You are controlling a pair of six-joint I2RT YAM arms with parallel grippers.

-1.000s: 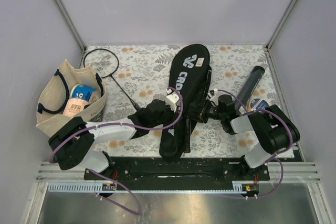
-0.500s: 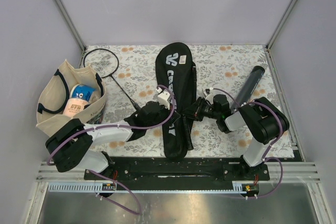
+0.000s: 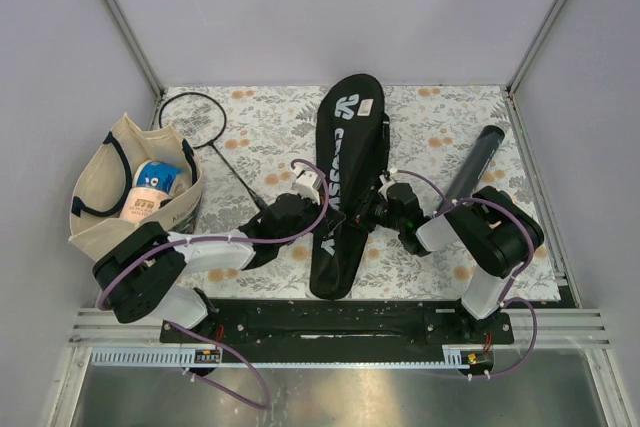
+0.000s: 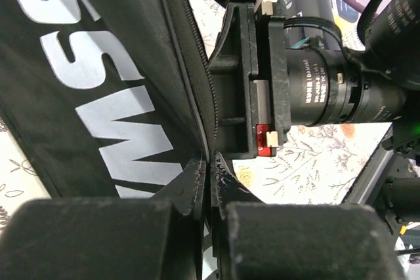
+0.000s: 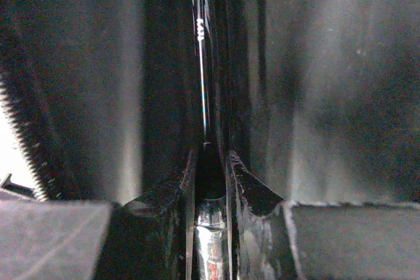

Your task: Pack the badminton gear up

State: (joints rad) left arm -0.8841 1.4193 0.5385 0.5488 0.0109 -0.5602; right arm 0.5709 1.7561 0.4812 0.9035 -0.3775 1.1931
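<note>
Racquet cover (image 3: 345,182) lies lengthwise down the middle of the worktop (image 3: 270,137), its broad head almost at the far edge and its narrow end close to the near edge. From above you have the left tool (image 3: 316,203) against its left side and the right tool (image 3: 368,212) against its right side, facing each other. Bare worktop is open between the cover and the racquet (image 3: 215,142) at far left. The tote bag (image 3: 110,207) takes the left edge, and the tube (image 3: 475,162) lies near the right edge, just beyond your right arm.

On the left wrist view, your left tool (image 4: 209,175) is clamped tight on the cover's zipped edge (image 4: 190,83), with the right tool's body (image 4: 246,90) pressed against that same edge.

On the right wrist view, your right tool (image 5: 211,162) has its fingers (image 5: 246,185) drawn in narrow on a thin dark racquet shaft inside the cover (image 5: 98,63), which fills both sides
</note>
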